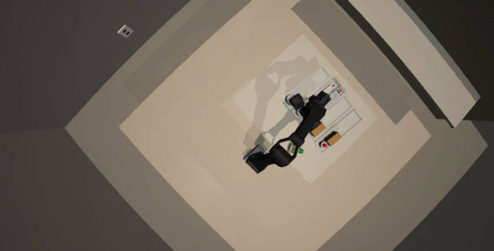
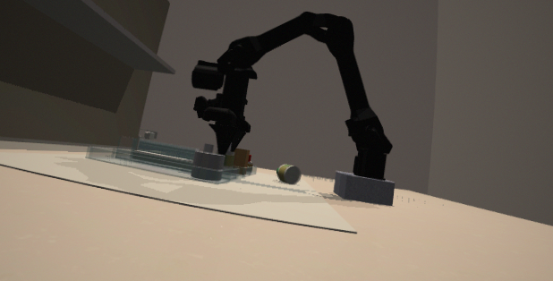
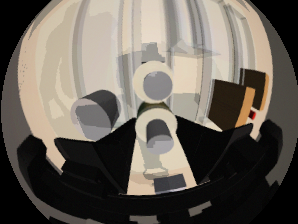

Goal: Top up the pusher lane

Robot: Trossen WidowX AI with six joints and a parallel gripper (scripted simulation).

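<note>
My gripper (image 3: 154, 120) (image 2: 227, 152) is shut on a jar with an olive body, a pale round lid and a grey knob (image 3: 159, 137). The held jar looks upright. A second jar with the same pale lid and grey knob (image 3: 157, 86) stands directly behind it in the same lane, very close; whether they touch is unclear. The clear lane walls (image 2: 157, 147) run away behind them. The pusher plate and the low front stop cannot be made out clearly. In the top view the arm hides the fingertips and the held jar.
A wide grey jar (image 2: 208, 165) (image 3: 93, 119) stands left of the gripper in the wrist view. Brown boxes (image 1: 317, 129) (image 3: 245, 107) and a red-topped item (image 1: 324, 145) stand in lanes to the right. A green-and-yellow jar (image 2: 288, 174) lies on its side near the arm base (image 2: 363, 189).
</note>
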